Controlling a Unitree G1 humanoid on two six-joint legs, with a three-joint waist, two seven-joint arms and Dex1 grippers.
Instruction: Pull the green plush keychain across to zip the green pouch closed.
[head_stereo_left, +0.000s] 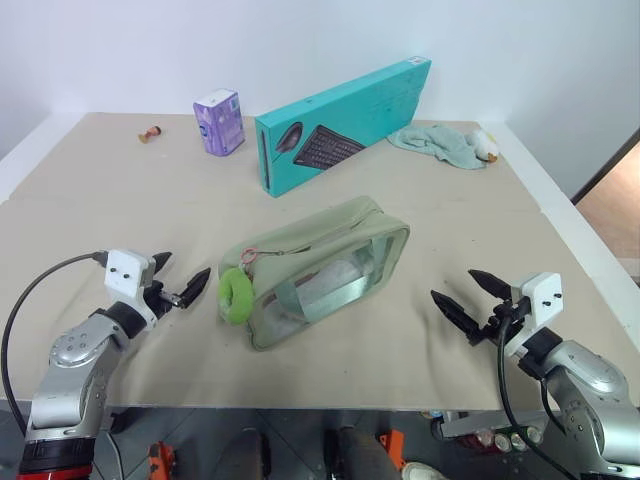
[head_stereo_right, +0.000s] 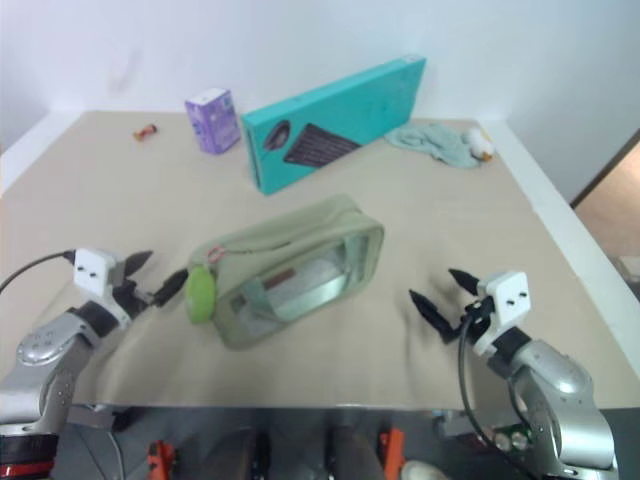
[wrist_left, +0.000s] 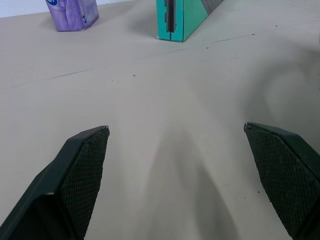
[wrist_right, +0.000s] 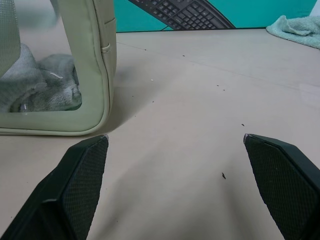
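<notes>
Lying mid-table: green pouch (head_stereo_left: 322, 268), something pale and crumpled showing through its clear side panel. Hanging at its near-left end: green plush keychain (head_stereo_left: 235, 296). Hovering spread wide and empty: left gripper (head_stereo_left: 178, 282) just left of the keychain, right gripper (head_stereo_left: 468, 302) off to the pouch's right.
</notes>
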